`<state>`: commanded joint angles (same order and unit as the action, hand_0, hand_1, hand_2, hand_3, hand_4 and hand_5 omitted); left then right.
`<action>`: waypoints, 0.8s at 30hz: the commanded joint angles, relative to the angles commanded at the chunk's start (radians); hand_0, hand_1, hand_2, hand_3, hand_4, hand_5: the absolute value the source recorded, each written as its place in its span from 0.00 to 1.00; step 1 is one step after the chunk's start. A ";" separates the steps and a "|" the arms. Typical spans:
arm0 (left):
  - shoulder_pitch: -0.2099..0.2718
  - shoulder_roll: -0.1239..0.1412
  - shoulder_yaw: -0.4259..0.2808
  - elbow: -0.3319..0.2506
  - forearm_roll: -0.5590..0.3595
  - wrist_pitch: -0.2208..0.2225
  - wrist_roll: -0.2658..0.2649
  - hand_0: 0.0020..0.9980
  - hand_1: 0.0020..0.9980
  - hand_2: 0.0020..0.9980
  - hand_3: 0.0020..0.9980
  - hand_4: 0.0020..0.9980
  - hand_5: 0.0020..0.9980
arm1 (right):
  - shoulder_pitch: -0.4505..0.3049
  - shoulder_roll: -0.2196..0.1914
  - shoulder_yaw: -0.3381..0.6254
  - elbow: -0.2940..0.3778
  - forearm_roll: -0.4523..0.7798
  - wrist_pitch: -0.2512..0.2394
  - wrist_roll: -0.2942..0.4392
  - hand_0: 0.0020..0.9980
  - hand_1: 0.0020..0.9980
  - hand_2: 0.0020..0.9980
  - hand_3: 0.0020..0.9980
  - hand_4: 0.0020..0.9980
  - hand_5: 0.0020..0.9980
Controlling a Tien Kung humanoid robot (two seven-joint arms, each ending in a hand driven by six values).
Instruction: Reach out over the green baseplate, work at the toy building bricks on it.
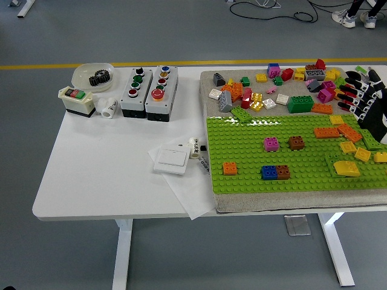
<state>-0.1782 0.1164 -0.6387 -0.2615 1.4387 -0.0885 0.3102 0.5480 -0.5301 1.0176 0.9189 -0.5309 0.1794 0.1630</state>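
The green baseplate [254,160] lies on a beige mat at the table's right. On it stand a pink brick [271,144], a brown brick [296,142], an orange brick [230,168] and a blue and brown pair [275,173]. Orange bricks [327,132] and yellow bricks [346,168] cluster near its right edge. Behind the plate, loose bricks are heaped around a big green brick [300,104]. My right hand [357,95] comes in at the right edge over that heap's right end, fingers spread, holding nothing. The left arm is out of sight.
Two grey button boxes [147,92] stand at the back left, beside a white bowl with a black gear [92,75], a switch box [77,101] and a white roll [109,107]. A white wall switch [171,160] lies on a paper sheet [190,190] left of the plate.
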 joint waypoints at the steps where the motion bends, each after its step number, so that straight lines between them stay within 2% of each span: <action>1: 0.000 0.000 -0.001 0.000 0.002 0.000 0.000 0.74 0.74 0.75 0.60 0.66 0.61 | -0.001 0.000 0.000 0.000 0.000 -0.001 0.000 0.87 0.81 0.82 0.83 1.00 0.94; 24: -0.004 0.000 0.010 -0.002 -0.007 -0.002 -0.004 0.74 0.74 0.74 0.60 0.66 0.60 | -0.007 0.010 0.029 -0.006 -0.005 -0.009 -0.014 0.87 0.81 0.82 0.82 1.00 0.94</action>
<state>-0.1819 0.1168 -0.6291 -0.2633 1.4322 -0.0901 0.3058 0.5413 -0.5205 1.0466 0.9131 -0.5357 0.1700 0.1492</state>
